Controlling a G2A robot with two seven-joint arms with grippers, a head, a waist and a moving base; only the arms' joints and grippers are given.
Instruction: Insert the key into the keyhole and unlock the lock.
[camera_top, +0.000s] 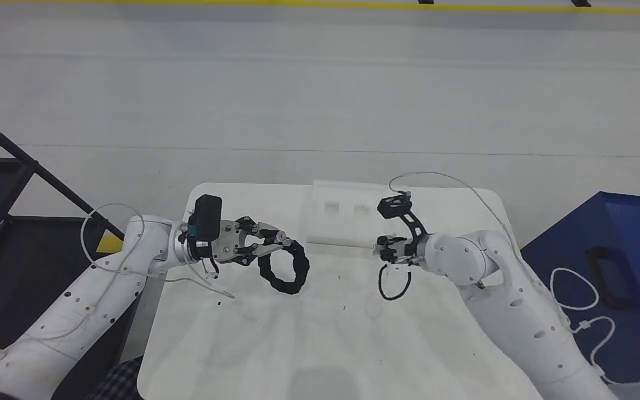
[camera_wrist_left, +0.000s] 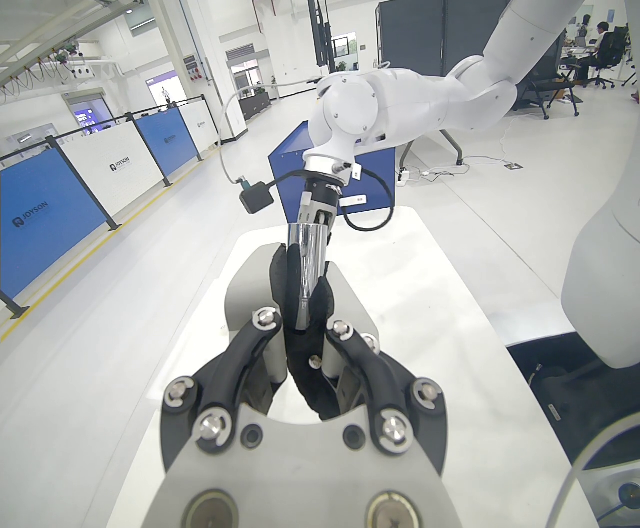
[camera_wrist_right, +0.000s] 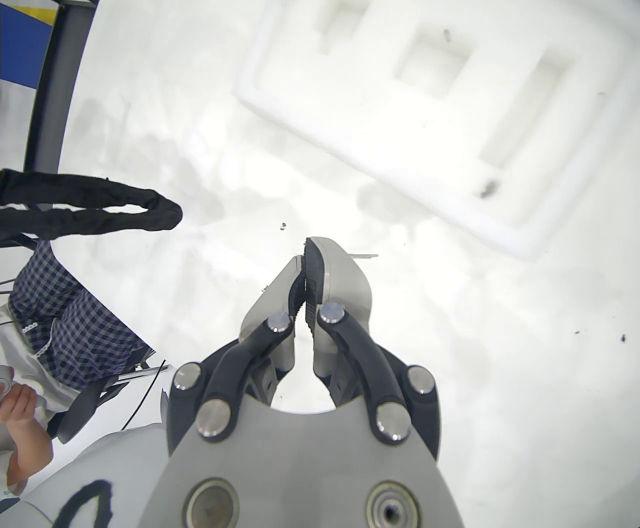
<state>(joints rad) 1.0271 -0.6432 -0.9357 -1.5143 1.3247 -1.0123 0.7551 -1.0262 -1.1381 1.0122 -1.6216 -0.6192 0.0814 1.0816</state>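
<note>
— Left pincer (camera_wrist_left: 300, 320)?
— Clenched on the lock (camera_top: 283, 268). The chrome cylinder (camera_wrist_left: 309, 260) sits between its fingers (camera_wrist_left: 245, 300), and the black-sleeved loop (camera_wrist_right: 100, 210) hangs out beyond them, above the tabletop (camera_top: 300, 340).
— And the right pincer (camera_wrist_right: 306, 265)?
— Pressed together. A thin metal sliver, the key (camera_wrist_right: 362, 256) as far as I can tell, pokes out beside its end. It faces the lock, apart from it.
— Farther out?
— A white foam tray (camera_top: 350, 212) lies at the tabletop's far edge.
</note>
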